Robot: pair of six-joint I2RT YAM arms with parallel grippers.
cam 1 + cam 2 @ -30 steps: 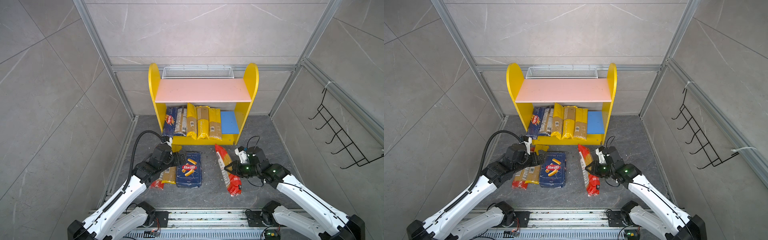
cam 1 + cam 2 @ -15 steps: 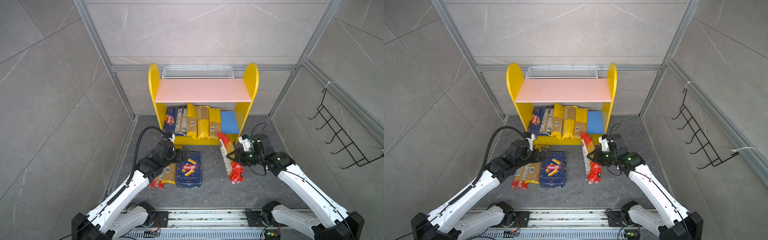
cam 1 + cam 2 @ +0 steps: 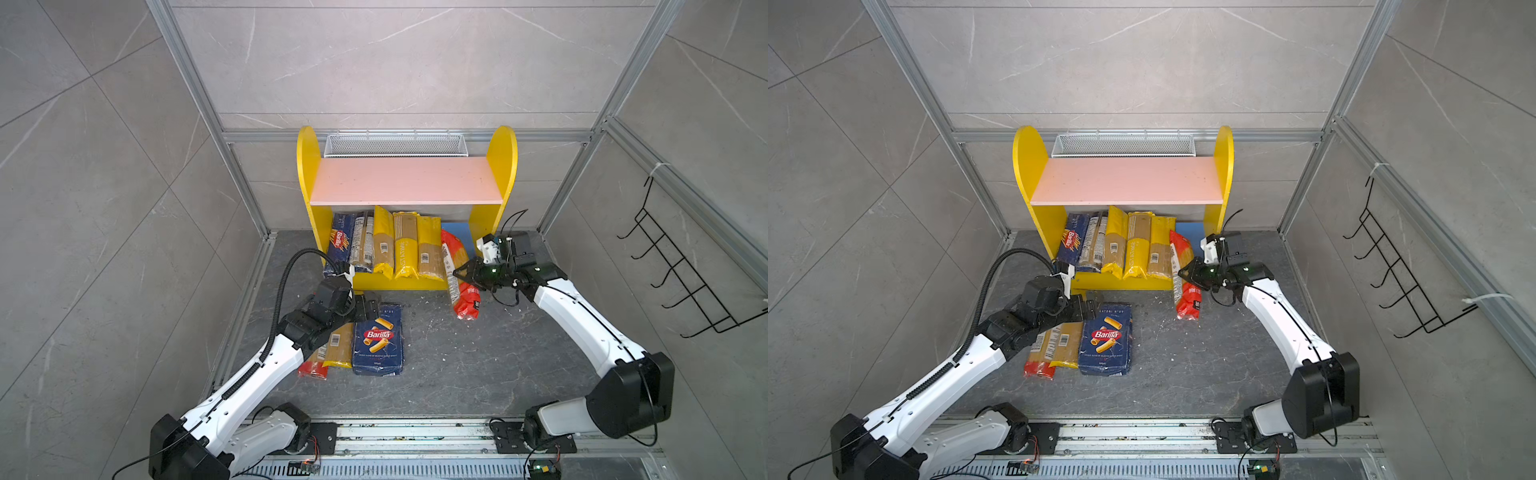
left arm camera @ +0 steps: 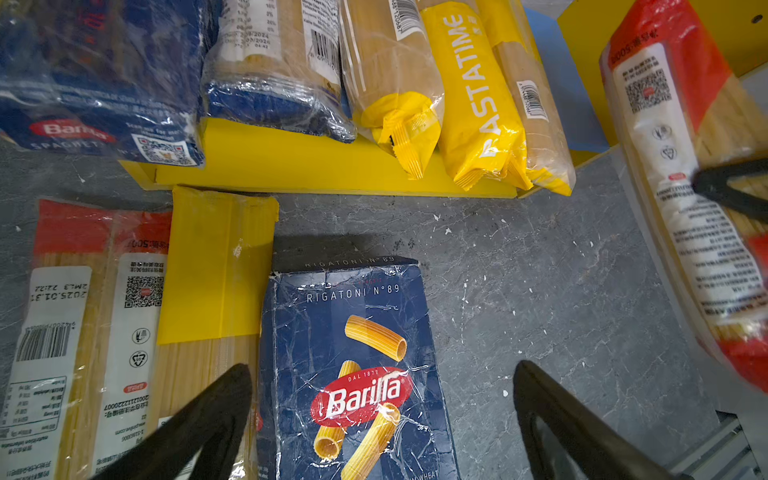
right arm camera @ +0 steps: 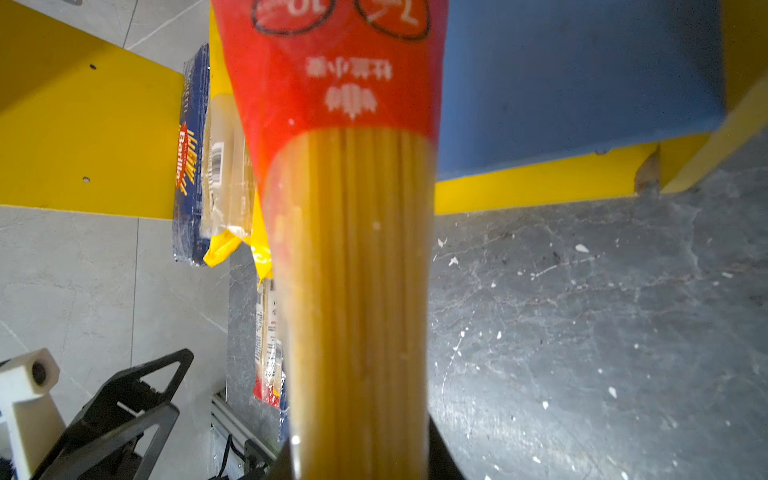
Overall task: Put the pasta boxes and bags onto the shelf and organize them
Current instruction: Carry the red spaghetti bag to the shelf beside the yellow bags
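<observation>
Your right gripper (image 3: 457, 275) pinching the red-ended spaghetti bag (image 3: 466, 300), at the front right corner of the shelf (image 3: 308, 174) — your left gripper (image 3: 371, 308) spread, above the rigatoni pack (image 3: 378, 345).

The right gripper (image 3: 459, 275) clamps a red-ended bag (image 3: 467, 299), tilted, its top leaning into the shelf (image 3: 309, 174) at the lower tier, beside five packs (image 3: 405, 249). The left gripper (image 3: 372, 306), jaws spread, hovers at the far end of the rigatoni pack (image 3: 378, 345) on the floor (image 3: 457, 365).

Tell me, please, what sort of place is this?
Probably a robot test cell, not a real shop: grey walls in an aluminium frame, a left arm and a right arm on a base rail, one small yellow shelf.
</observation>
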